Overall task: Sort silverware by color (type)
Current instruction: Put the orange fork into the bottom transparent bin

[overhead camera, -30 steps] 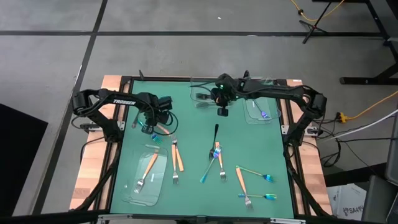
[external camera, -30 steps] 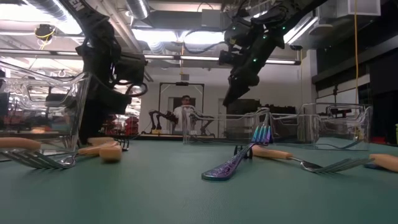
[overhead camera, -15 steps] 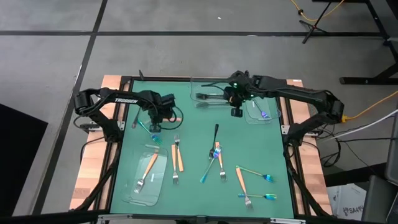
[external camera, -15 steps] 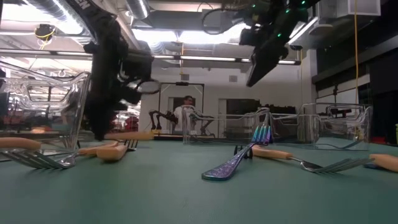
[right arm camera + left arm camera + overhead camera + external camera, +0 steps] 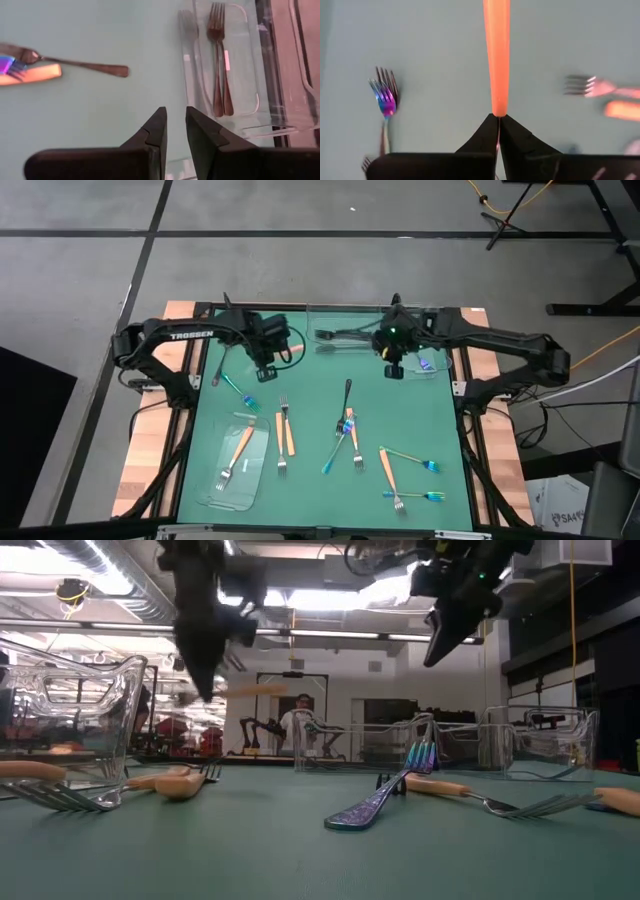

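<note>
Left gripper (image 5: 497, 120) lifts an orange-handled fork (image 5: 496, 55) clear of the green table (image 5: 310, 395)

Its jaws pinch the metal neck where it meets the handle, so the fork sticks out level; carry it slowly to the clear tray (image 5: 235, 465) near the left front, which holds another orange one, and lower before releasing. The right gripper (image 5: 174, 122) hovers slightly parted and empty near the tray of black forks (image 5: 220, 65)
</note>
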Action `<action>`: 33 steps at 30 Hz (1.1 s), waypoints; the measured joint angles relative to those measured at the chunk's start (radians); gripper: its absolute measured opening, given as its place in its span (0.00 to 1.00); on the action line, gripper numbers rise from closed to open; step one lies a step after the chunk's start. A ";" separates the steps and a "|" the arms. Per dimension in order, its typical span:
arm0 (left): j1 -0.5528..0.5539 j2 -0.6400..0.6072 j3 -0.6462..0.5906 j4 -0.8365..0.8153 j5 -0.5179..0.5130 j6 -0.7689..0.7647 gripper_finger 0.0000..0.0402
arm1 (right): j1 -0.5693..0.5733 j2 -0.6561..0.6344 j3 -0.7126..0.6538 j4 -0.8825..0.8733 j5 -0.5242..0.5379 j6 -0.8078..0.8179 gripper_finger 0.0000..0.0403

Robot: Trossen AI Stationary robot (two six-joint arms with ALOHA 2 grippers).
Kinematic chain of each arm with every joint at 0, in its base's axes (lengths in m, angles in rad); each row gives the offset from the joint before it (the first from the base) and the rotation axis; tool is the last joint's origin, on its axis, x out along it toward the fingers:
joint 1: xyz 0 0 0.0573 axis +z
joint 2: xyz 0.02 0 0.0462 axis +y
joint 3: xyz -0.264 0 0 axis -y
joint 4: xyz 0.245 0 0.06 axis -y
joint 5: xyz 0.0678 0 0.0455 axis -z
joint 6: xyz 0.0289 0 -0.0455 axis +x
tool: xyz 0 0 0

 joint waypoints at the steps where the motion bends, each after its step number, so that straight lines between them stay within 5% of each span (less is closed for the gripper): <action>1: -0.014 0.000 0.029 -0.030 0.003 -0.052 0.00 | 0.014 -0.007 -0.009 -0.002 0.017 0.000 0.15; 17: -0.462 0.000 0.343 -0.237 0.042 -0.897 0.00 | 0.196 -0.027 -0.106 -0.001 0.073 0.021 0.15; 26: -0.791 0.000 0.345 -0.234 -0.108 -1.382 0.00 | 0.260 -0.027 -0.108 0.001 0.091 0.022 0.15; 33: -0.980 0.014 0.345 -0.230 -0.253 -1.595 0.00 | 0.262 -0.027 -0.108 0.001 0.090 0.056 0.15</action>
